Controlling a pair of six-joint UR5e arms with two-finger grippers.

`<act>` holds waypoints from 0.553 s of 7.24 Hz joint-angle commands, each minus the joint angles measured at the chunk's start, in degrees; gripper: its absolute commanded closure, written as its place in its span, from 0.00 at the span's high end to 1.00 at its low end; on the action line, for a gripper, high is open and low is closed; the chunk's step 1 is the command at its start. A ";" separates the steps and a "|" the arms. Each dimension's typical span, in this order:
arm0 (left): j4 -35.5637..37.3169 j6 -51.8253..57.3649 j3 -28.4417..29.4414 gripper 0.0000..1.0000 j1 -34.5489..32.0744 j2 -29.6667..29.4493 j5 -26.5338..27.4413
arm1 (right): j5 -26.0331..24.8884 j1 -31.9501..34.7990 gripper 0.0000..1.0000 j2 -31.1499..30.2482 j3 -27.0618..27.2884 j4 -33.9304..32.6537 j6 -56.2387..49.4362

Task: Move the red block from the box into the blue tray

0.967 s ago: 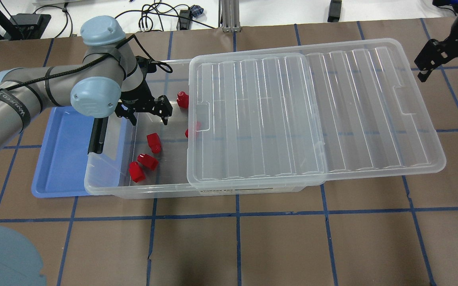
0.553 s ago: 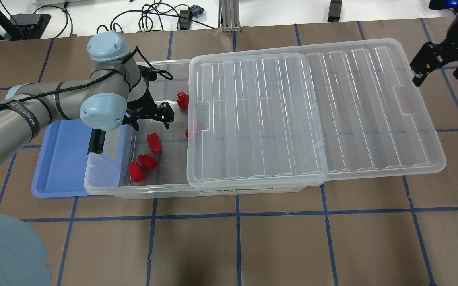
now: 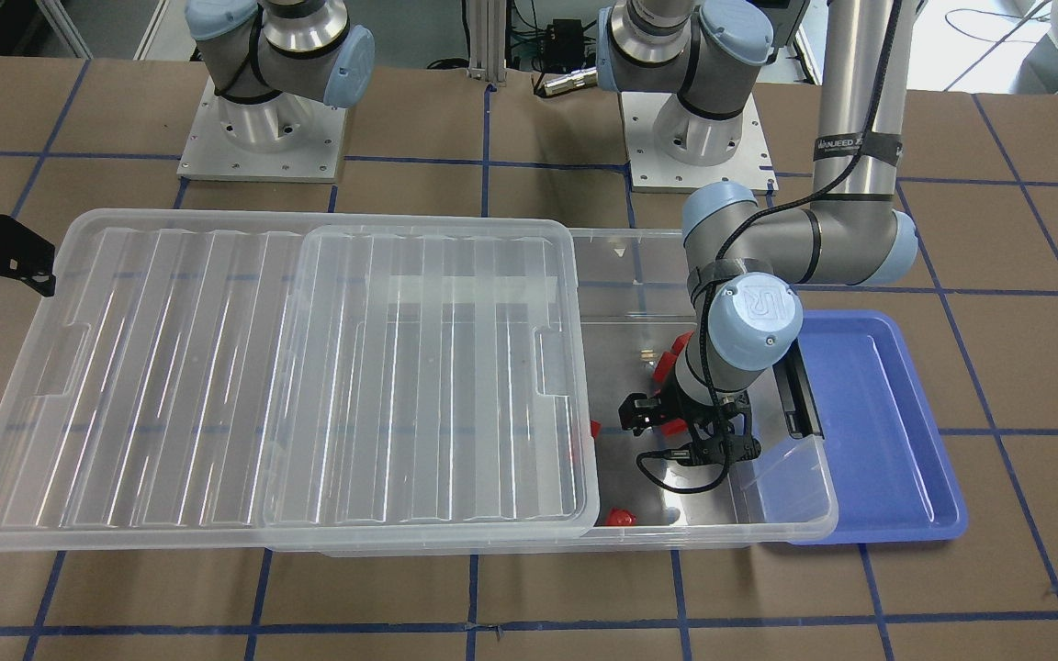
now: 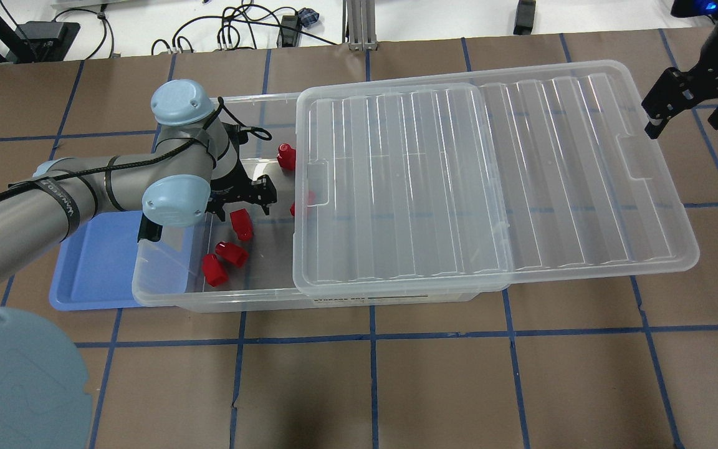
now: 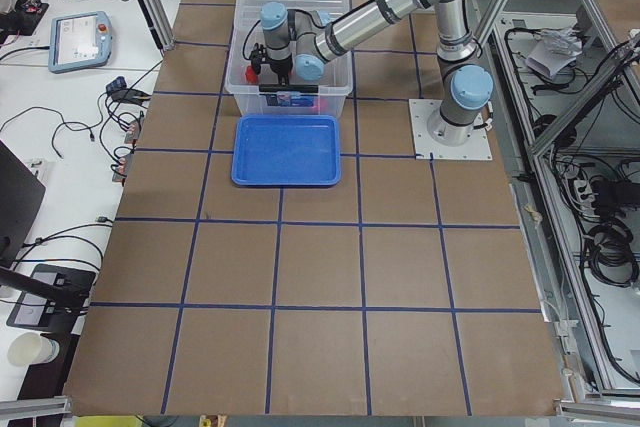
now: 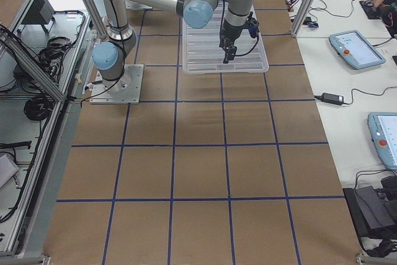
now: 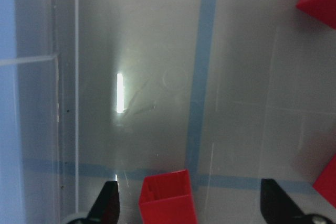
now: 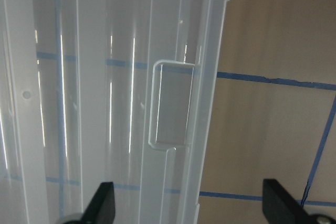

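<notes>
The clear box (image 4: 222, 298) has its ribbed lid (image 4: 490, 174) slid to the right, so its left end is uncovered. Several red blocks lie there. My left gripper (image 4: 239, 208) is open and low inside the box, its fingers either side of one red block (image 4: 242, 224). In the left wrist view that block (image 7: 168, 199) sits between the open fingertips (image 7: 107, 204). The blue tray (image 4: 94, 262) lies against the box's left end and holds nothing that I can see. My right gripper (image 4: 686, 107) is open and empty above the lid's far right edge.
Two more red blocks (image 4: 231, 252) lie toward the box's front wall, one (image 4: 285, 156) near the back, and one (image 4: 301, 202) half under the lid's edge. A black latch bar (image 4: 150, 226) sits at the box's left end. Brown table with blue tape lines (image 4: 371, 337) surrounds it.
My left gripper moved toward the front of the box and came down over the red block, still open. My right gripper drifted slightly and stayed open.
</notes>
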 commanded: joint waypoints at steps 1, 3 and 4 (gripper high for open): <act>-0.27 -1.27 -0.52 0.70 0.09 -0.39 0.01 | 0.22 0.00 1.00 0.06 0.02 -0.04 -0.14; -0.27 -2.07 -0.17 0.15 0.00 -0.13 0.01 | 0.13 0.00 1.00 0.15 0.02 -0.13 -0.41; -0.88 -2.07 0.18 0.14 0.00 0.13 -0.25 | -0.04 0.00 1.00 0.33 -0.59 -0.30 0.29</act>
